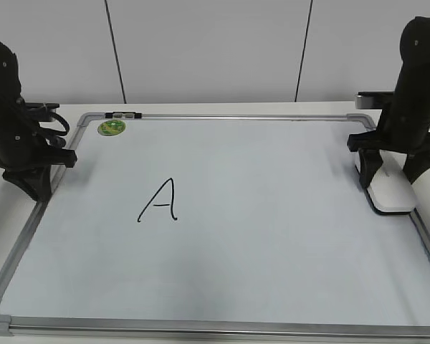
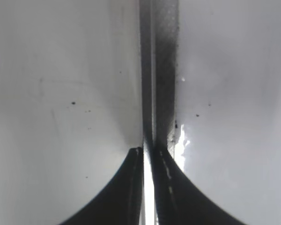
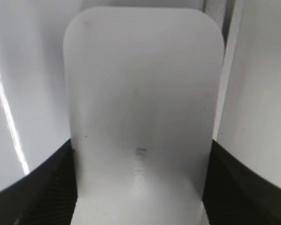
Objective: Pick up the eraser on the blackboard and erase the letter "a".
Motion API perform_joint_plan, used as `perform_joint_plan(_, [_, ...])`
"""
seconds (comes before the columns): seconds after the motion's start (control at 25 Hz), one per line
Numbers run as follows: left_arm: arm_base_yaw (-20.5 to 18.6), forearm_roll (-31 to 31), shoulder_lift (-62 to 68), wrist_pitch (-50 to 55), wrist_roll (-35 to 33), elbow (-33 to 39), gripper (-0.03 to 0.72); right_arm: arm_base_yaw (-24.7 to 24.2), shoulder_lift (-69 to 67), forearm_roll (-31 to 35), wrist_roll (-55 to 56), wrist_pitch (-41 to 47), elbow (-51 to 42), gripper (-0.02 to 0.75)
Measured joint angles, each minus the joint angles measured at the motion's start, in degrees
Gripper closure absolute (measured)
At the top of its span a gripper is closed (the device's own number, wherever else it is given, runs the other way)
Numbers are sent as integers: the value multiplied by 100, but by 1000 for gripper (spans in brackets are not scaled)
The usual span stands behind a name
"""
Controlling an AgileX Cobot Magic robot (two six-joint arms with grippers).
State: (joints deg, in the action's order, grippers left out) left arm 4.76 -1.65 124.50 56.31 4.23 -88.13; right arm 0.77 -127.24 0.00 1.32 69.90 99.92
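The whiteboard (image 1: 272,222) lies flat on the table and bears only a large capital "A" (image 1: 159,201). The small letter "a" shows in no view. The white eraser (image 1: 394,195) rests at the board's right edge. My right gripper (image 1: 390,183) stands over it, fingers pressed against both long sides. In the right wrist view the eraser (image 3: 143,84) fills the space between the jaws (image 3: 141,143). My left gripper (image 1: 36,183) is shut and empty over the board's left frame, which shows in the left wrist view (image 2: 152,70) just beyond the fingertips (image 2: 147,149).
A small round green magnet (image 1: 111,127) sits at the board's far left corner, with dark clips (image 1: 123,114) on the top frame beside it. The board's metal frame (image 1: 201,329) runs along the near edge. White wall panels stand behind the table.
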Motion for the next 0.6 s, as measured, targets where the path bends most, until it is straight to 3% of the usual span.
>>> perform_joint_plan(0.44, [0,0,0,0,0,0,647,0,-9,0,0,0,0,205])
perform_joint_plan(0.6, [0,0,0,9,0,0,647,0,-59,0,0,-3,0,90])
